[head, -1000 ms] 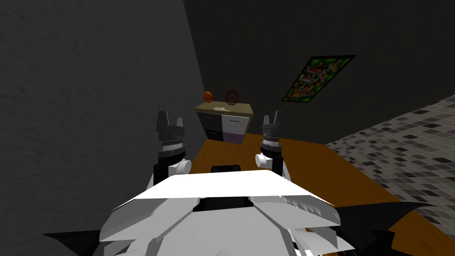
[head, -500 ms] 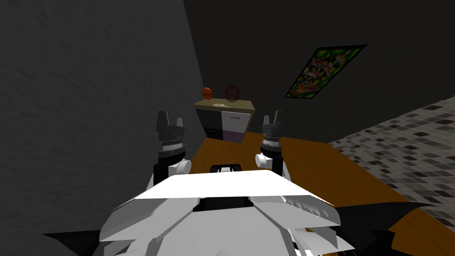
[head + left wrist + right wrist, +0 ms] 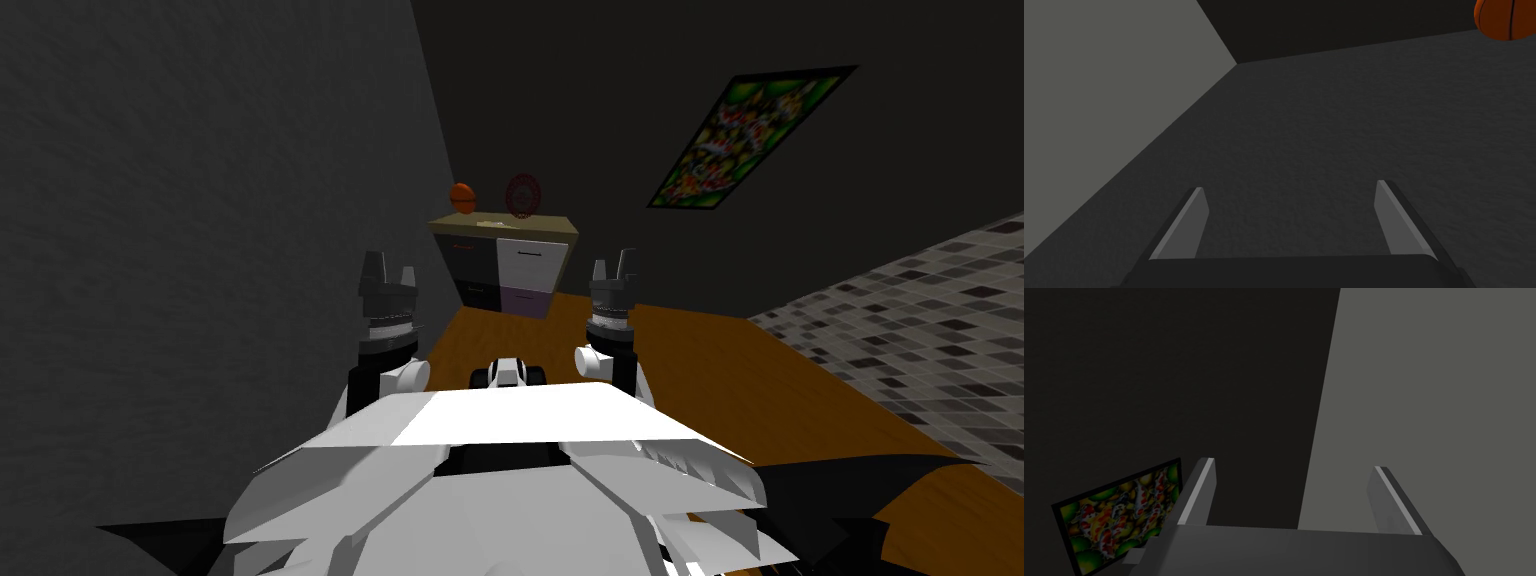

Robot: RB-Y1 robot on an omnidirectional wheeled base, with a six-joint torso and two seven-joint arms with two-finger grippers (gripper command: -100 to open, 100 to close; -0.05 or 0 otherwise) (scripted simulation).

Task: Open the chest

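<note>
The chest (image 3: 505, 265) stands well ahead in the room's corner, on the orange-brown floor (image 3: 700, 370), its long axis running across along the dark back wall (image 3: 600, 100) and one end close to the grey side wall (image 3: 200, 250). Its drawer fronts face me, dark on one half, white and pale purple on the other, under a tan top. An orange ball (image 3: 461, 196) and a red round thing (image 3: 523, 195) sit on that top. A green and red picture (image 3: 750, 140) hangs on the back wall. A grey tiled wall stands off to the right. The left hand (image 3: 1289, 186) and right hand (image 3: 1291, 463) are both raised, spread and holding nothing, well apart from the chest
</note>
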